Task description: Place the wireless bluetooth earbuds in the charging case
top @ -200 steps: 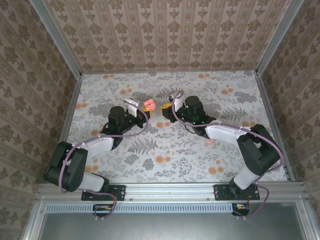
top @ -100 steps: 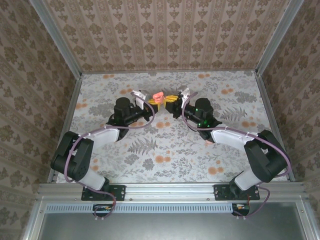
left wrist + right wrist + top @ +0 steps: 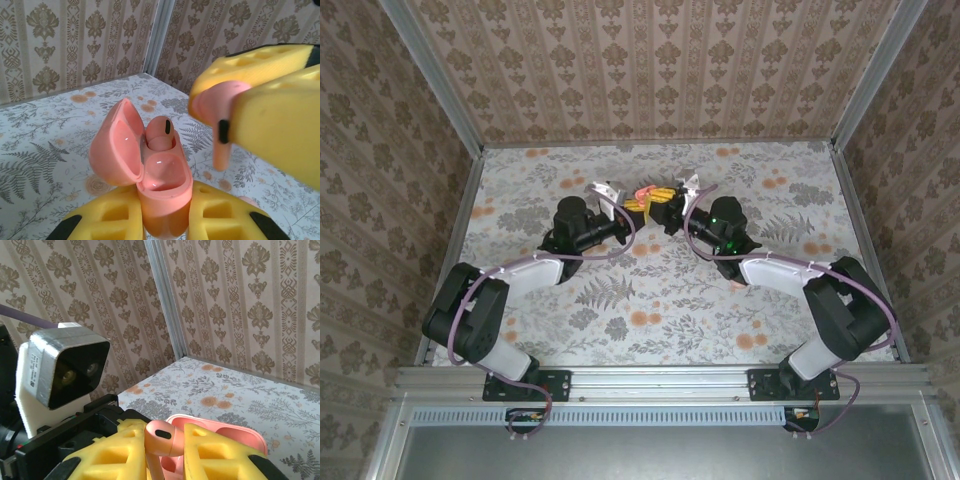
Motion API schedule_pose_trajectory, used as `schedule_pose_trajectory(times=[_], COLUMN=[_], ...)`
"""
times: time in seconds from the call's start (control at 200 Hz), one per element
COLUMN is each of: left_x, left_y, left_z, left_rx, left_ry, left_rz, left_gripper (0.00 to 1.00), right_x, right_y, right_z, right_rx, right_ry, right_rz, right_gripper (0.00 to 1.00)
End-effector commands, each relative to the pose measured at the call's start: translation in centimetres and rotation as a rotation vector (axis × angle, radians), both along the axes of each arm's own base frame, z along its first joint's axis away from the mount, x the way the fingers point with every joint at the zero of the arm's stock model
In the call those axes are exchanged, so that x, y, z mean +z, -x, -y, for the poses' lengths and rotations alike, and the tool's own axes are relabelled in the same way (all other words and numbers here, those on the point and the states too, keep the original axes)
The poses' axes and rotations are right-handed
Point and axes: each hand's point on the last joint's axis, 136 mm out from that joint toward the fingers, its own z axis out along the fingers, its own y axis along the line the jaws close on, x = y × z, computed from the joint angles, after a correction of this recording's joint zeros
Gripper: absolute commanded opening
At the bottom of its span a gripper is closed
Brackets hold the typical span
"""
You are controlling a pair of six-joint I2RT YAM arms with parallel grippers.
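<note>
My left gripper (image 3: 165, 212) is shut on the charging case (image 3: 165, 185), a coral-pink box held upright with its lid (image 3: 115, 145) swung open to the left. One of the wireless bluetooth earbuds (image 3: 161, 132) sits in the far slot. The near slot is bare. My right gripper (image 3: 167, 445) is shut on the other earbud (image 3: 170, 436), stem down. In the left wrist view this earbud (image 3: 220, 127) hangs just right of and above the case, apart from it. From above, both grippers (image 3: 628, 207) (image 3: 660, 197) meet at the case (image 3: 642, 190), at the back centre.
The left wrist camera housing (image 3: 62, 370) stands close in front of my right gripper. A flower-print mat (image 3: 660, 290) covers the table, and wallpapered walls (image 3: 650, 70) and metal rails (image 3: 660, 380) close it in. Both arms reach inward over the middle.
Both arms have risen, carrying the case and the earbud. The two grippers now stand closer together, with the held earbud beside the open case.
</note>
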Motion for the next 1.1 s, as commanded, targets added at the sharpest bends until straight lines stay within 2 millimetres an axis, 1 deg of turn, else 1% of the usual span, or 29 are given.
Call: schedule_pose_trajectory(times=[0.0, 0.19, 0.35, 0.45, 0.585, 0.69, 0.8, 0.95, 1.05, 1.095], left_x=[2.8, 3.7, 3.7, 3.9, 3.9, 3.2, 1.8, -1.1, -2.5, -2.9], left_y=[0.0, 0.6, 0.9, 1.1, 1.1, 1.0, 1.0, 0.4, 0.2, 0.3], left_z=[0.9, 1.6, 1.9, 2.1, 2.1, 1.7, 1.1, -1.0, -2.4, -2.9], left_rx=[-0.029, -0.059, -0.074, -0.084, -0.084, -0.065, -0.049, 0.018, 0.065, 0.076], left_ry=[0.060, 0.081, 0.086, 0.096, 0.095, 0.068, 0.021, -0.043, -0.082, -0.103], left_rz=[0.054, 0.064, 0.062, 0.061, 0.062, 0.065, 0.074, 0.039, 0.025, 0.023], left_gripper=[0.16, 0.16, 0.16, 0.16, 0.16, 0.16, 0.16, 0.16, 0.16, 0.16], right_x=[2.4, 2.2, 2.1, 1.6, 1.8, 2.1, 1.5, -1.3, -4.3, -6.2], right_y=[-0.2, -0.5, -0.7, -0.9, -1.0, -0.8, -0.3, 1.1, 2.2, 2.7], right_z=[-0.3, -0.1, -0.2, -0.2, 0.1, 0.4, 1.1, 1.5, 2.2, 2.6], right_rx=[0.019, 0.002, 0.002, -0.007, -0.024, -0.029, -0.033, -0.009, -0.017, -0.027], right_ry=[-0.045, -0.038, -0.039, -0.031, -0.036, -0.038, -0.019, 0.069, 0.129, 0.162], right_rz=[0.063, 0.063, 0.063, 0.053, 0.056, 0.051, -0.007, -0.171, -0.329, -0.403], right_gripper=[0.19, 0.19, 0.19, 0.20, 0.20, 0.20, 0.19, 0.19, 0.19, 0.19])
